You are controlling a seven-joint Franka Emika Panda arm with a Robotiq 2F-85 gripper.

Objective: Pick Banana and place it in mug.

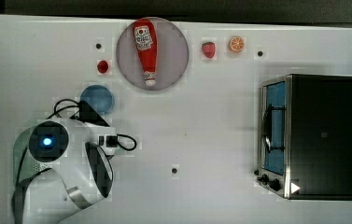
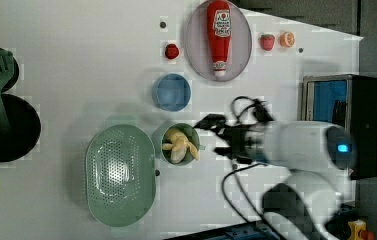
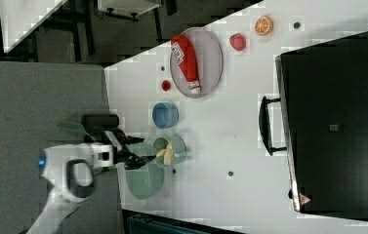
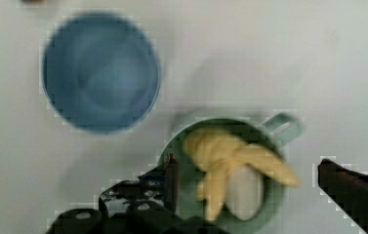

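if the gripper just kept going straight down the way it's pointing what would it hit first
Most likely the banana in the mug. The open gripper points down with its fingers straddling the mug. How high it hangs is hard to judge.

So we're looking at a chunky white arm [image 2: 301,145] with smooth rounded shells and a dark, nearly black band where the segments meet. There's a round dark cap [image 1: 47,141] on one joint with a small glowing blue light in the middle. The hand [image 2: 211,136] is black with two slim black fingers [image 4: 172,175], and loose black cables [image 2: 243,105] loop just beside it.
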